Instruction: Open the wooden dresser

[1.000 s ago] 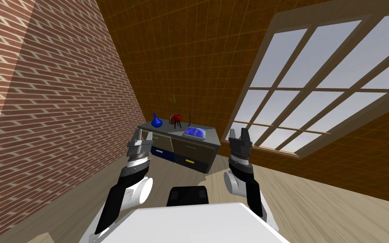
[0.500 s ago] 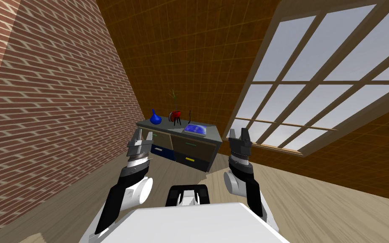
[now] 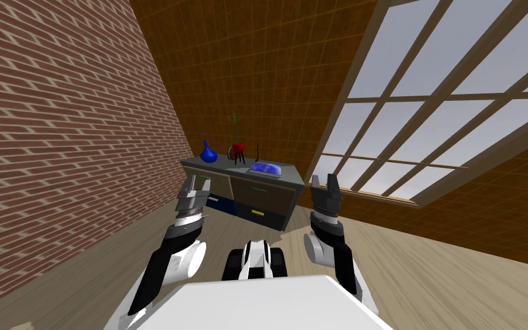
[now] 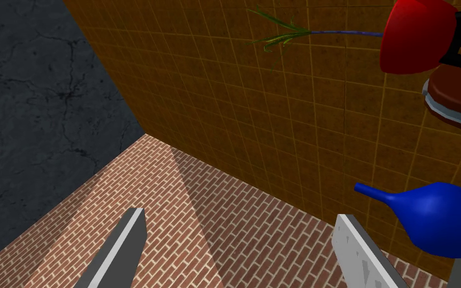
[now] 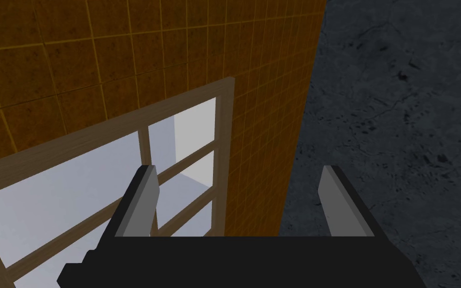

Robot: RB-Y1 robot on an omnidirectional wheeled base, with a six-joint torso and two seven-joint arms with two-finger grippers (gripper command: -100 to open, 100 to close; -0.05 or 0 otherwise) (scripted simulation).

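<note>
Dresser (image 3: 263, 197) sits ahead against the tiled wall (image 3: 245, 69), drawers looking shut, well apart from your arms: approach step, by my reading. Left gripper (image 3: 196, 184) and right gripper (image 3: 323, 182) raised, fingers spread wide, holding nothing. Next you'd need to close in and line one up on a handle, say the yellow drawer handle (image 3: 258, 213)

Dim, uneven illumination throughout. The window (image 3: 429, 114) shows a pale, flat sky. In the head view the wide lens rolls the whole scene. The brick wall (image 3: 56, 143) left of the window and the window's own frame splay toward the corners. The dresser (image 3: 257, 197), left of the window, has a front darker than its grey top. In the left wrist view, a faint shaded band crosses the brick.
</note>
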